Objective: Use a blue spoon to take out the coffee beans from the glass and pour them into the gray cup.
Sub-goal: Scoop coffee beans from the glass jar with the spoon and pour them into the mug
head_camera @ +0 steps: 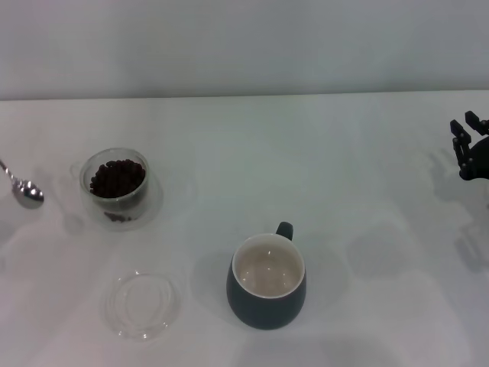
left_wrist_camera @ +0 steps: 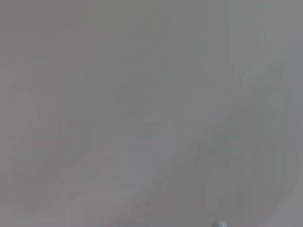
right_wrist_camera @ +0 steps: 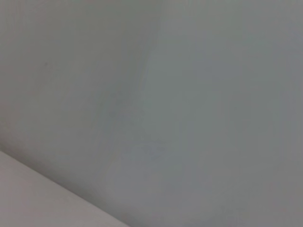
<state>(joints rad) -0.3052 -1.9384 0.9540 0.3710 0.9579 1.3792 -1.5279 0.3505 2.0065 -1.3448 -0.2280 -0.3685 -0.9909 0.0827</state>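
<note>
Holding my right gripper (head_camera: 468,127) spread at the table's (head_camera: 367,168) right edge; left gripper unseen, blue spoon (head_camera: 24,188) far left.

Beans (head_camera: 117,177) in glass (head_camera: 116,187); gray cup (head_camera: 267,281) empty.

No readable text, label, brand, number or sign anywhere: none on the rounded dark blue-gray ceramic mug (head_camera: 267,284), none on the small clear double-walled glass cup (head_camera: 118,187), none on the plain white worktop (head_camera: 367,176).
</note>
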